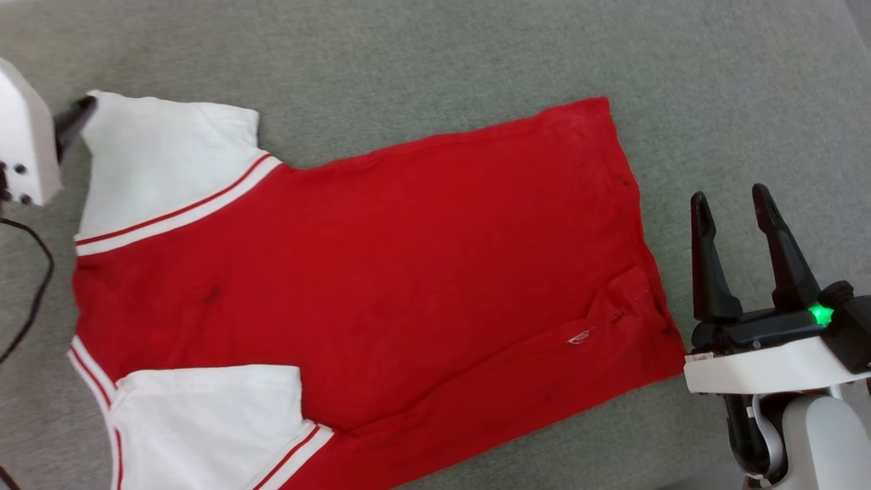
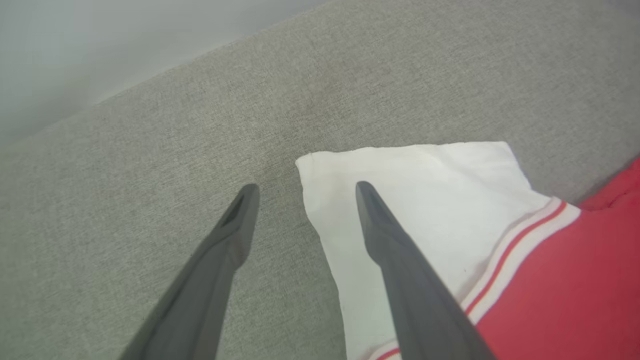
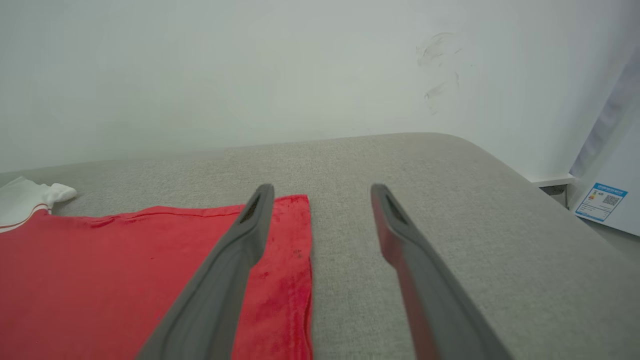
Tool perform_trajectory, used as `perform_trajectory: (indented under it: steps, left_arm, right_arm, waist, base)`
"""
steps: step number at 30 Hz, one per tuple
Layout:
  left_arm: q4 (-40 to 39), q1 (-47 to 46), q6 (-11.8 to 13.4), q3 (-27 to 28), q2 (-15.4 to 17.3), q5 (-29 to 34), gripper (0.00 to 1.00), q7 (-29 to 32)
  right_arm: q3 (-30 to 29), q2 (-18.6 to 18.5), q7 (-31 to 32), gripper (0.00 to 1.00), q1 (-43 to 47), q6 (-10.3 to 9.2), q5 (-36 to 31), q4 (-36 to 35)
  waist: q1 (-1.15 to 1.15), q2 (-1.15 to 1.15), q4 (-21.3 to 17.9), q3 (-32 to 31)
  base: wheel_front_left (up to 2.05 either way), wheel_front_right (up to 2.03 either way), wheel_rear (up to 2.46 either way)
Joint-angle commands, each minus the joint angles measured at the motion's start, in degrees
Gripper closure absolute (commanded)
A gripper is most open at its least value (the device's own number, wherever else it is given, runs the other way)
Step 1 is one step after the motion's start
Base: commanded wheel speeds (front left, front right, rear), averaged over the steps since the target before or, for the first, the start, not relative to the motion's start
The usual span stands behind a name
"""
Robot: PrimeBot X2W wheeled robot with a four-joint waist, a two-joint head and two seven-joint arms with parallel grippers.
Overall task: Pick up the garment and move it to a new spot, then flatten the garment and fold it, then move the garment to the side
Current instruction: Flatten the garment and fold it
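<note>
With jaws spread and empty, my left gripper [image 2: 306, 186] is poised at the white sleeve [image 2: 425, 190] and my right gripper [image 1: 730, 192] beside the hem [image 1: 639, 224] of the red T-shirt [image 1: 381, 272], which lies flat on grey upholstery [image 1: 435, 54]; a shallow pinch could lift one layer, skewing the fold.

A grey woven-fabric surface [image 1: 435, 47] spreads wide, w/ a rounded far corner. Behind it stands a plain pale wall [image 3: 200, 75] w/ some dark scuff marks [image 3: 437, 65] at upper rt. At far rt, a white panel [image 3: 617, 150] carries a blue-white label [image 3: 600, 201] w/ QR code. Light is soft and even.
</note>
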Motion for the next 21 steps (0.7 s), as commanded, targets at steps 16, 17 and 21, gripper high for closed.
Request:
perform_trajectory:
  steps: [16,17,21]
  left_arm:
    - [10.52,-7.38,-0.01,-5.61,1.45,-1.39,0.0,9.43]
    - [10.71,-6.8,-0.02,-6.47,1.25,-2.02,0.0,10.36]
    - [9.9,-5.4,-0.08,-8.6,0.87,-4.62,1.0,11.81]
  right_arm:
    - [1.25,1.15,-0.65,0.0,-2.52,-0.03,0.83,0.86]
    - [1.19,1.16,-0.64,0.0,-2.54,-0.03,0.77,0.85]
    - [0.83,1.23,-0.65,0.0,-2.51,-0.03,0.44,1.02]
  waist:
    - [-0.01,0.0,-3.74,6.05]
    - [-0.01,0.0,-3.73,6.17]
    - [-0.01,0.0,-3.44,6.35]
  base:
    - [0.0,0.0,0.0]
    - [0.0,0.0,0.0]
    - [0.0,0.0,0.0]
